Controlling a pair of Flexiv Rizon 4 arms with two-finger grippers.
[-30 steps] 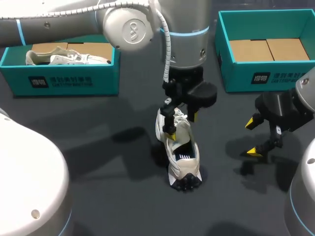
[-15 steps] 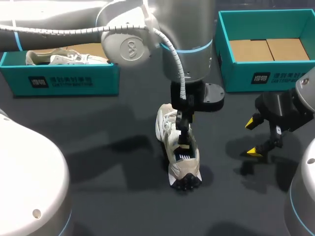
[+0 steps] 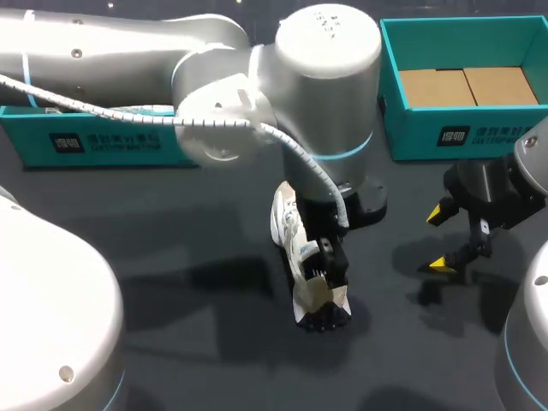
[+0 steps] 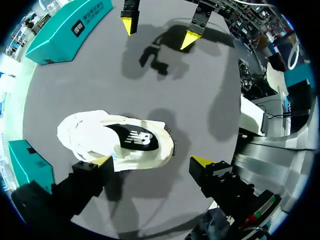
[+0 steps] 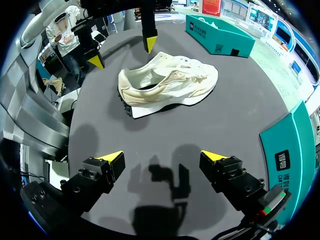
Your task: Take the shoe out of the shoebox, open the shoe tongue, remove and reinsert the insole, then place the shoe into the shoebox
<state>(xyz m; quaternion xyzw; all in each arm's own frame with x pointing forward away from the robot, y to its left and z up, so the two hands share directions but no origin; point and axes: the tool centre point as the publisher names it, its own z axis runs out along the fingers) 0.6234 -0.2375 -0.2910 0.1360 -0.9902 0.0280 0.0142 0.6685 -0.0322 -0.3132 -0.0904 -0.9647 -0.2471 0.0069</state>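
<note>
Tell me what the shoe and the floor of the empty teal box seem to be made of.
Shoe: cream upper, probably matte textile or suede, softly creased; sole likely rubber.
Box floor: brown cardboard, matte, with a seam between two flaps.

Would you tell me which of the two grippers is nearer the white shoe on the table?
The left gripper: its open fingers are above the shoe, while the right gripper hangs apart from it.
</note>
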